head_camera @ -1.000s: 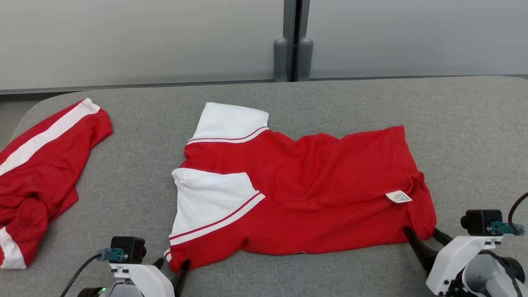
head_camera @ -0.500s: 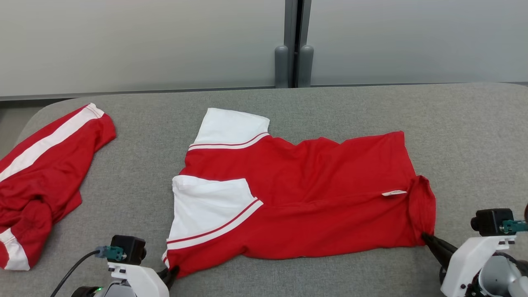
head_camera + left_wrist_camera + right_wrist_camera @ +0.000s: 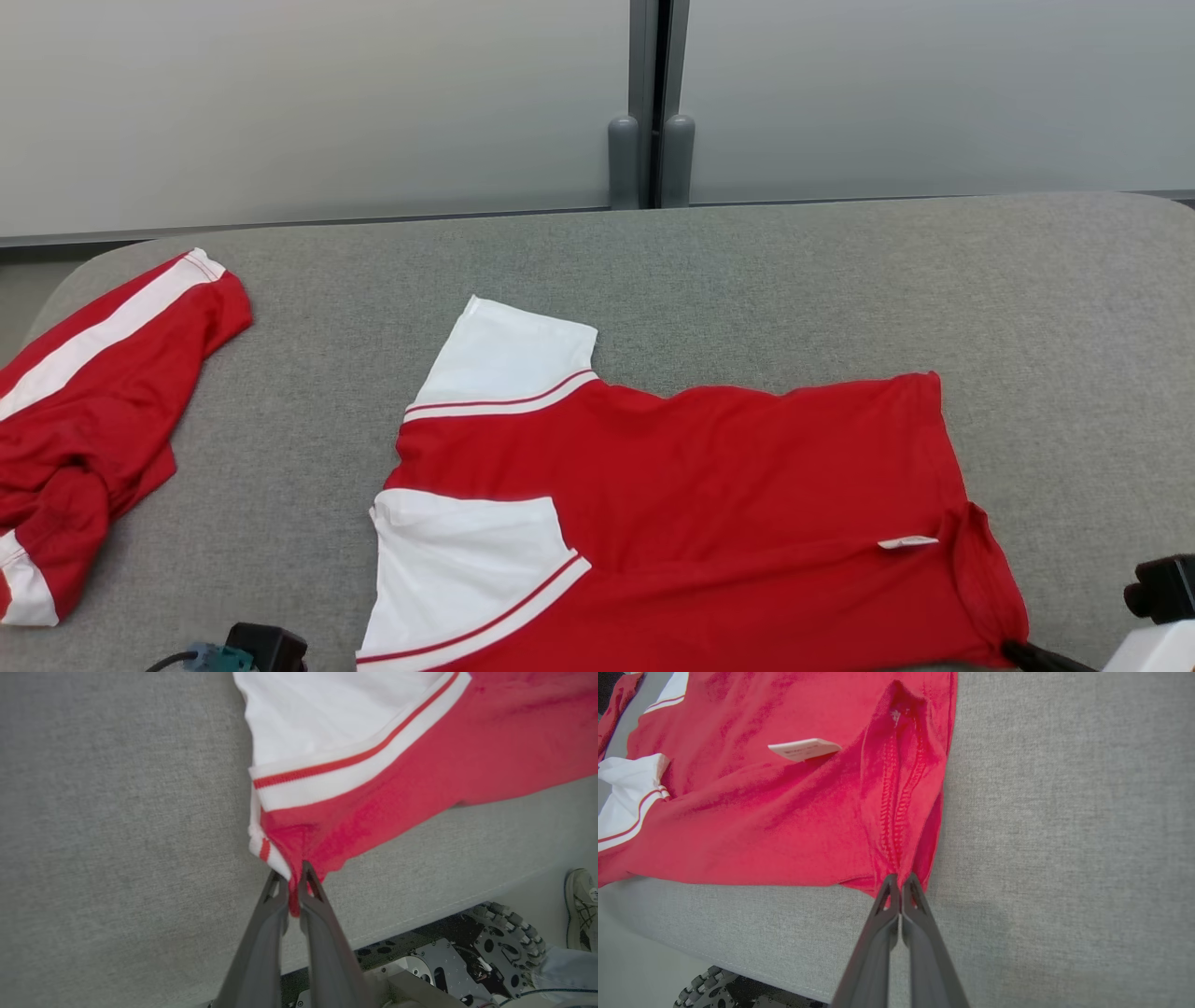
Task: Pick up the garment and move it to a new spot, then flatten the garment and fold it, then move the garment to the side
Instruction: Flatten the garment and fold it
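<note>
Red jersey cloth with white sleeves, a short-sleeved shirt [image 3: 691,504], lies spread on the near half of the grey fabric-covered desk [image 3: 840,280] in the head view. Its front hem is cut off by the picture's bottom edge. At the desk's near right, the right gripper [image 3: 1016,647] shows just a dark tip touching the shirt's corner, its grip hard to make out here. A crumpled red-and-white garment [image 3: 84,401] sits at the desk's left end, partly out of frame. Frosted grey wall panels [image 3: 280,103] stand behind the desk's far edge.

In the left wrist view, the left gripper [image 3: 293,873] has its fingers pinching the shirt's sleeve-side corner above the desk's near edge. Beyond that edge are a toothed grey wheel [image 3: 509,924] and a person's shoe [image 3: 580,905].

In the right wrist view, the right fingers press together on the shirt's stitched hem corner near the desk's edge. A white label [image 3: 803,749] lies on the red cloth.
</note>
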You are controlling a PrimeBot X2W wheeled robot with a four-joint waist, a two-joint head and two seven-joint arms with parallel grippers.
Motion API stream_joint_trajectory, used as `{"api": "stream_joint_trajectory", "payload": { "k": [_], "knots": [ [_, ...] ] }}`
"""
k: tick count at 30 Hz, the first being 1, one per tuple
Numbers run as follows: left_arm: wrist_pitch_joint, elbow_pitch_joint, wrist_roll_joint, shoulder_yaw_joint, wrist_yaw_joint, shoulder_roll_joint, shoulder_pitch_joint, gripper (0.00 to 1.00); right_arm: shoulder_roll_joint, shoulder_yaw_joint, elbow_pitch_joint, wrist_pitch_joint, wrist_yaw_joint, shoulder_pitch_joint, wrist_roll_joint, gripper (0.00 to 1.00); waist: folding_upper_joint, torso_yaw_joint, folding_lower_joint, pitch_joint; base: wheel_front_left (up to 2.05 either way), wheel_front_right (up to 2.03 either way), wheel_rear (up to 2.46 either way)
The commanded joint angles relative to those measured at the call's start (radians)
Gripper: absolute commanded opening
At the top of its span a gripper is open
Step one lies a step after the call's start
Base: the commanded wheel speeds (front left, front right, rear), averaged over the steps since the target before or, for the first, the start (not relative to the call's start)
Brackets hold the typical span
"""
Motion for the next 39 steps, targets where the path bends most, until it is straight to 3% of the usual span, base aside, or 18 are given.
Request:
{"api": "stream_joint_trajectory", "payload": {
  "k": [1, 5, 6, 8, 9, 10, 19, 25, 31, 39],
  "knots": [
    [0.006, -0.023, -0.013, 0.003, 0.016, 0.017, 0.024, 0.00, 0.007, -0.029, -0.023, 0.034, 0.000, 0.036, -0.011, 0.00, -0.0001, -0.003, 0.0000, 0.001, 0.00, 0.00, 0.00],
    [0.015, -0.074, -0.028, 0.003, 0.046, 0.039, 0.058, 0.00, 0.050, -0.111, -0.081, 0.125, 0.000, 0.123, -0.034, 0.00, -0.0001, 0.000, 0.0000, 0.009, 0.00, 0.00, 0.00],
    [0.015, -0.080, -0.030, 0.004, 0.049, 0.040, 0.060, 0.00, 0.060, -0.126, -0.089, 0.142, 0.000, 0.138, -0.043, 0.05, -0.0001, 0.000, 0.0000, 0.012, 0.00, 0.00, 0.00],
    [0.023, -0.088, -0.038, 0.002, 0.054, 0.040, 0.068, 0.00, 0.086, -0.157, -0.107, 0.181, 0.000, 0.164, -0.063, 0.52, -0.0001, 0.001, 0.0000, 0.016, 0.00, 0.00, 0.00],
    [0.027, -0.090, -0.040, 0.002, 0.056, 0.041, 0.069, 0.33, 0.099, -0.175, -0.119, 0.190, 0.000, 0.167, -0.078, 1.00, -0.0001, 0.001, 0.0000, 0.018, 0.00, 0.00, 0.00],
    [0.033, -0.091, -0.038, -0.001, 0.061, 0.045, 0.068, 1.00, 0.112, -0.191, -0.131, 0.194, 0.000, 0.164, -0.092, 1.00, -0.0001, 0.000, 0.0000, 0.021, 0.00, 0.00, 0.00],
    [0.026, -0.137, 0.019, 0.016, 0.086, 0.088, 0.013, 1.00, 0.177, -0.284, -0.227, 0.250, 0.000, 0.156, -0.142, 1.00, -0.0001, -0.005, 0.0000, 0.022, 0.00, 0.00, 0.00],
    [0.034, -0.199, 0.102, 0.048, 0.077, 0.128, -0.104, 1.00, 0.212, -0.400, -0.310, 0.199, 0.000, 0.082, -0.190, 1.00, -0.0001, -0.007, 0.0000, 0.023, 0.00, 0.00, 0.00],
    [0.070, -0.156, 0.149, 0.084, 0.004, 0.114, -0.281, 1.00, 0.227, -0.393, -0.272, 0.137, 0.000, -0.059, -0.238, 1.00, -0.0001, -0.018, 0.0000, 0.044, 0.00, 0.00, 0.00],
    [0.143, 0.073, 0.155, 0.065, -0.157, -0.001, -0.507, 1.00, 0.238, -0.310, -0.089, 0.103, 0.000, -0.270, -0.292, 1.00, -0.0001, -0.039, 0.0000, 0.119, 0.00, 0.00, 0.00]
  ]
}}
